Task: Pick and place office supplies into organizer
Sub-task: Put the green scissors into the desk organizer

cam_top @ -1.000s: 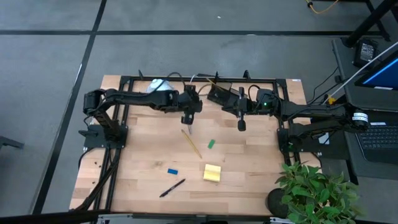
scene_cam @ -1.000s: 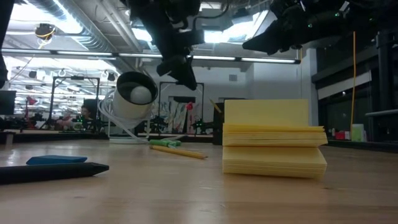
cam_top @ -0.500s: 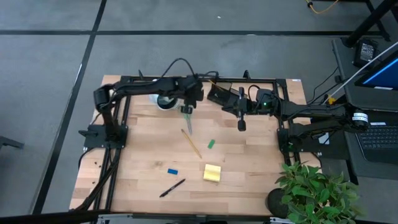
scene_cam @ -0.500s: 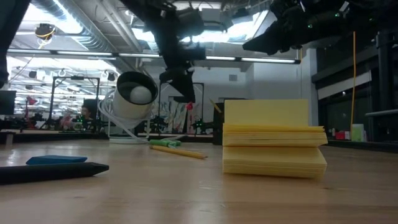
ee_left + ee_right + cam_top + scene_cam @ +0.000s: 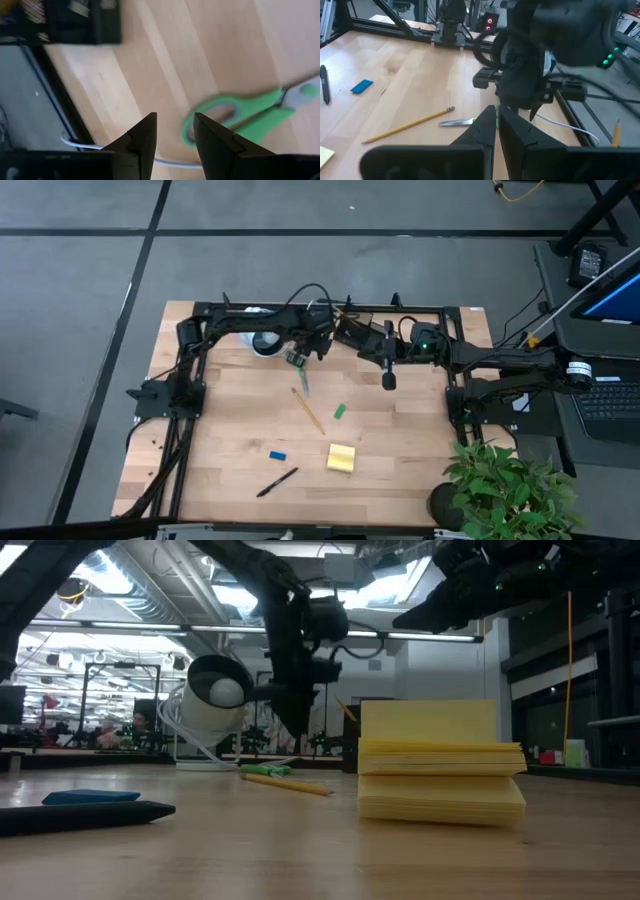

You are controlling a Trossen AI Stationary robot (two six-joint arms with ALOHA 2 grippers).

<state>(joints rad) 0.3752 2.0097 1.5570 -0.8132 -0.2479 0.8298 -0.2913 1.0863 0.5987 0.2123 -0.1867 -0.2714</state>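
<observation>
Our left tool (image 5: 172, 137) hangs over the green-handled scissors (image 5: 240, 112), fingers parted and empty, lined up to grab; right tool (image 5: 388, 381) waits shut nearby.

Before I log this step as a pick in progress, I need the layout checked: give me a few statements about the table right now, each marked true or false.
1. The green-handled scissors lie on the table just ahead of the left gripper, whose fingers are apart. True.
2. The yellow sticky-note pad is inside the organizer. False: it lies on the open table, towards the near edge.
3. The right gripper is shut and holds nothing. True.
4. The blue eraser rests on top of the sticky-note pad. False: it lies apart from it on the wood.
5. A black pen lies near the table's front edge. True.
</observation>
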